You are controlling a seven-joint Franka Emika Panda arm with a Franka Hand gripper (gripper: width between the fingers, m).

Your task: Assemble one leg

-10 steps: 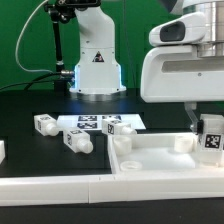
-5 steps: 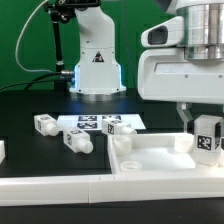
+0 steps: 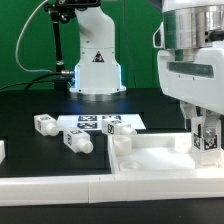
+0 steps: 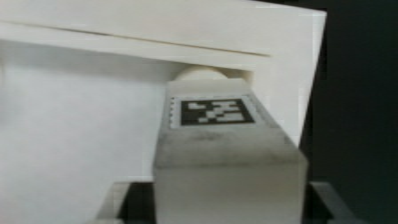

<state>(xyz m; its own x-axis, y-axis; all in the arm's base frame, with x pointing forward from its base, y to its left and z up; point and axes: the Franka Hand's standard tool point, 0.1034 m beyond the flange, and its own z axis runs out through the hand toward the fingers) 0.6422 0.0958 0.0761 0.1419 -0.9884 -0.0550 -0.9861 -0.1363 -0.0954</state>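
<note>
The leg (image 3: 209, 137), likely light, stiff and a little slippery plastic, stands in the corner of the white tray part (image 3: 160, 160), its blocky tagged body clamped between the closed fingers (image 4: 221, 190), a sound hold.

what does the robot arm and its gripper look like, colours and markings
The arm's end is a bulky white, glossy rounded housing with a grey seam band. The two-finger gripper has slim light grey fingers. No cables or markings are visible on it.
</note>
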